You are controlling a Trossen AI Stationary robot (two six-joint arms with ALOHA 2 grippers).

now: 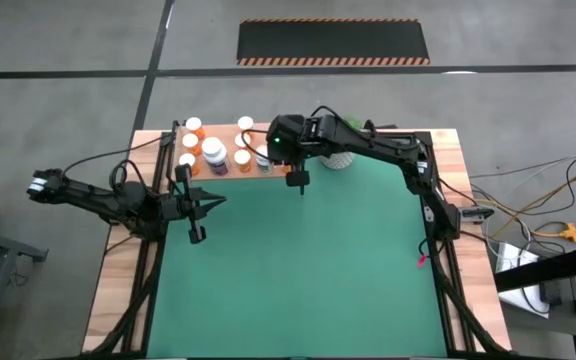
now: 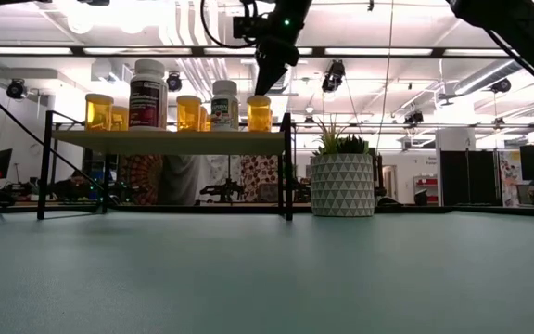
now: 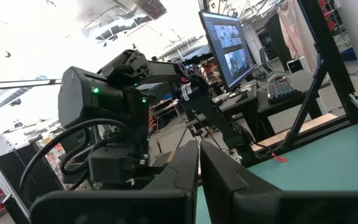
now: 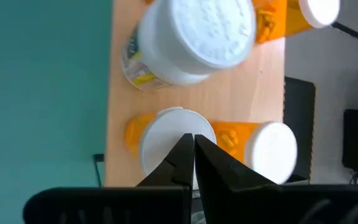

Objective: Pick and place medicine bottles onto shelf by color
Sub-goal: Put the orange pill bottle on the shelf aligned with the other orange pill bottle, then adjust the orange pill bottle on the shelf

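Observation:
The wooden shelf (image 1: 223, 160) (image 2: 170, 141) stands at the table's far left on thin black posts. Several white-capped medicine bottles stand upright on it, mostly orange (image 2: 99, 111) (image 2: 189, 112), plus a large white one (image 2: 146, 93) and a clear-bodied one (image 2: 224, 104) (image 4: 194, 34). My right gripper (image 1: 299, 183) (image 2: 267, 85) (image 4: 193, 146) is shut and points slanting down, just above the orange bottle (image 2: 259, 113) at the shelf's right end. My left gripper (image 1: 211, 203) (image 3: 199, 149) is shut and holds nothing, raised above the mat's left side, nearer than the shelf. My right gripper's shut fingertips stand right over the white cap (image 4: 166, 134) of the orange bottle at the shelf's right end, coming at it slanting down from above. Whether they touch the cap I cannot tell. The bottle stands upright on the shelf board.
A green plant in a white patterned pot (image 1: 340, 160) (image 2: 342, 176) stands just right of the shelf. The green mat (image 1: 298, 270) covers the table in front of the shelf. Cables (image 1: 528, 215) lie off the table's right edge.

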